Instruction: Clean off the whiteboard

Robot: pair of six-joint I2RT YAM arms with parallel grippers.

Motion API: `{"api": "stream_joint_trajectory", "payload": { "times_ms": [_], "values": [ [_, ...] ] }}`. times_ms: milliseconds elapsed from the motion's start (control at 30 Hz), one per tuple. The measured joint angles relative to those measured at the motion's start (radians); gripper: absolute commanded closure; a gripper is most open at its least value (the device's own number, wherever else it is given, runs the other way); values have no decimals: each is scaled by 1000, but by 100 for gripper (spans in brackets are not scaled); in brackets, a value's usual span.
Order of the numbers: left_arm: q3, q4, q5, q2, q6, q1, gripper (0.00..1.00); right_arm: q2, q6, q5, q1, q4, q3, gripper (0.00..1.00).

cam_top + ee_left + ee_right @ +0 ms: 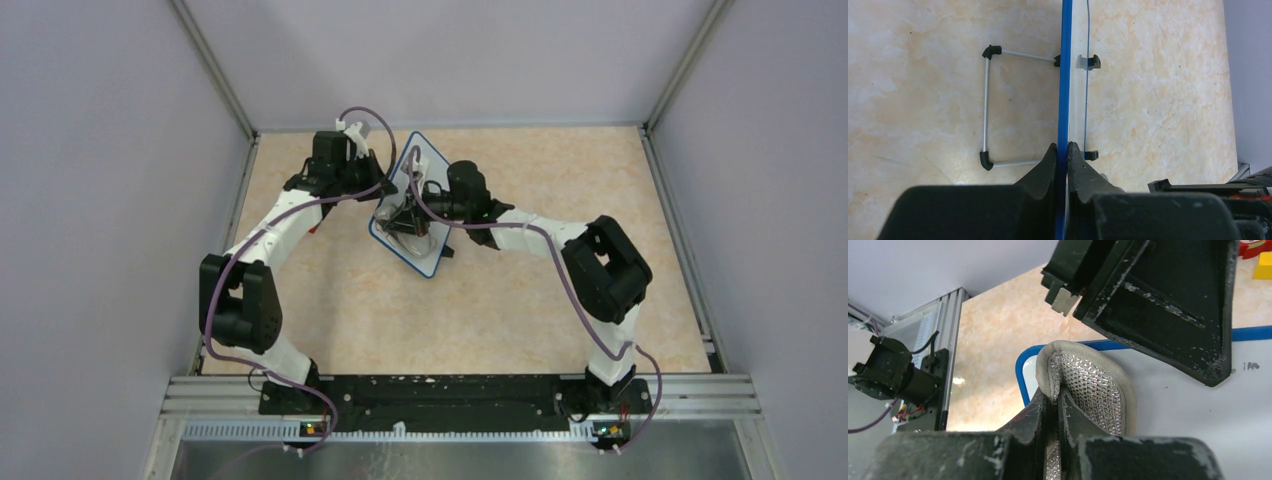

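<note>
Whiteboard (428, 170) stands propped on the counter (520, 310), with both your grippers on it.
Nearest you, your right gripper (1055, 400) is clamped on a grey cloth (1088, 385) lying against the whiteboard's white face, which turns toward the right arm. The whiteboard's long axis runs near to far, slightly slanted. Farther on, your left gripper (1063, 152) pinches its blue top edge. The wire stand (986, 107) props its back side.

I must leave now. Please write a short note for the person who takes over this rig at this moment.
Left gripper: shut on the whiteboard's blue frame edge; its wire stand is out to one side.
Right gripper: shut on the grey cloth, held at the board face.
Done: the face in view is mostly white.
Left: a small dark mark; wipe it, then check the rest.
</note>
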Motion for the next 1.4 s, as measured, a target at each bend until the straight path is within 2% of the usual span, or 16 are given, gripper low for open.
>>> {"api": "stream_joint_trajectory", "payload": {
  "times_ms": [467, 700, 1133, 1400],
  "values": [
    [0, -3, 1, 0, 0, 1, 100, -20, -162, 10, 41, -192, 60, 100],
    [0, -5, 2, 0, 0, 2, 100, -27, -187, 39, 50, -235, 69, 100],
    [-2, -6, 10, 0, 0, 2, 100, -73, -183, 95, 74, -169, -44, 100],
    [-2, -5, 16, 0, 0, 2, 100, -98, -113, 101, 56, -82, -158, 100]
  ]
}}
